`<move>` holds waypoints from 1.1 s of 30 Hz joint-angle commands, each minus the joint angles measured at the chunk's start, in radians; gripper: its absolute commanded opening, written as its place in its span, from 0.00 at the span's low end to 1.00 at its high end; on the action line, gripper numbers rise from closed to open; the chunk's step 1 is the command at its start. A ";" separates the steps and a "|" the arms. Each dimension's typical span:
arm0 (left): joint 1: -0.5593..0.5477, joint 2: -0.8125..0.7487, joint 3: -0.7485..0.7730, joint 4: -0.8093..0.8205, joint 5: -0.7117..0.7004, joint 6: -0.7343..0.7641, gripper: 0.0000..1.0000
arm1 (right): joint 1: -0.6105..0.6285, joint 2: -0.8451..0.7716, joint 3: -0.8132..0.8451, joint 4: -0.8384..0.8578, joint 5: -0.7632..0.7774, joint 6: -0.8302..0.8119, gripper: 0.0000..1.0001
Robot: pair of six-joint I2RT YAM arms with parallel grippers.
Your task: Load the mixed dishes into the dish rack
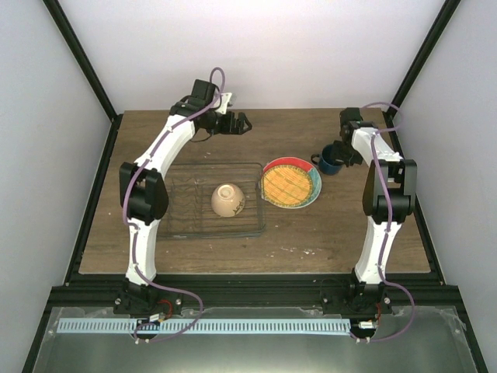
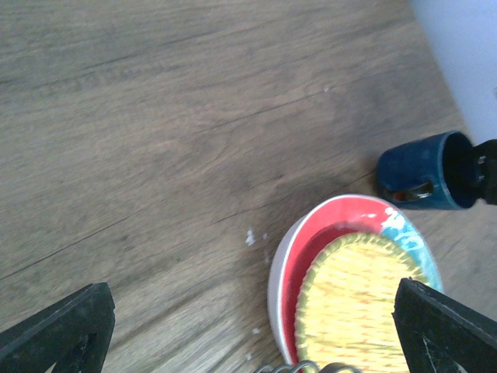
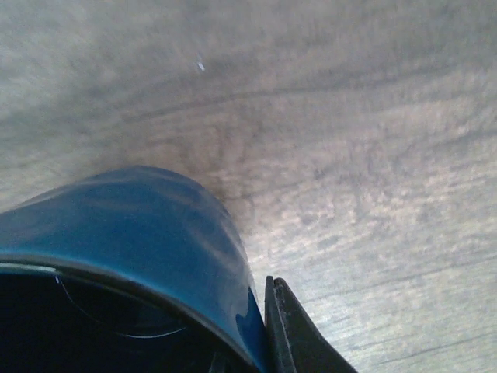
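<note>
Pinching the dark blue mug (image 1: 331, 162) by its wall with my right gripper (image 1: 346, 154), clamped tight. It's far right on the table (image 1: 311, 237), just beside the yellow-orange plate (image 1: 290, 183). Small cream bowl (image 1: 228, 200) in the dish rack (image 1: 213, 164); left gripper (image 1: 238, 123) spread wide.

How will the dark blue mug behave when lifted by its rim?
The dark blue mug looks glossy, so it may slip in the right gripper. Pinched at one wall, it will probably swing or tilt. It seems rigid, likely breakable.
</note>
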 commanded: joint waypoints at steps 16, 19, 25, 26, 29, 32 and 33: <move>0.077 -0.012 0.006 0.254 0.448 -0.498 1.00 | 0.207 -0.132 0.085 0.616 -0.091 -0.174 0.01; 0.081 -0.025 -0.060 0.320 0.475 -0.591 0.99 | 0.252 -0.175 0.043 0.708 -0.076 -0.191 0.01; 0.094 -0.068 -0.216 0.527 0.514 -0.804 0.97 | 0.342 -0.261 -0.074 0.874 -0.016 -0.225 0.01; 0.096 -0.067 -0.224 0.531 0.513 -0.822 0.97 | 0.354 -0.274 -0.094 0.900 -0.013 -0.227 0.01; 0.109 -0.079 -0.300 0.642 0.525 -0.934 0.95 | 0.383 -0.293 -0.118 0.939 -0.013 -0.238 0.01; 0.117 -0.090 -0.360 0.764 0.536 -1.047 0.92 | 0.404 -0.304 -0.137 0.959 -0.027 -0.246 0.01; 0.119 -0.091 -0.369 0.790 0.539 -1.073 0.91 | 0.410 -0.310 -0.145 0.967 -0.028 -0.245 0.01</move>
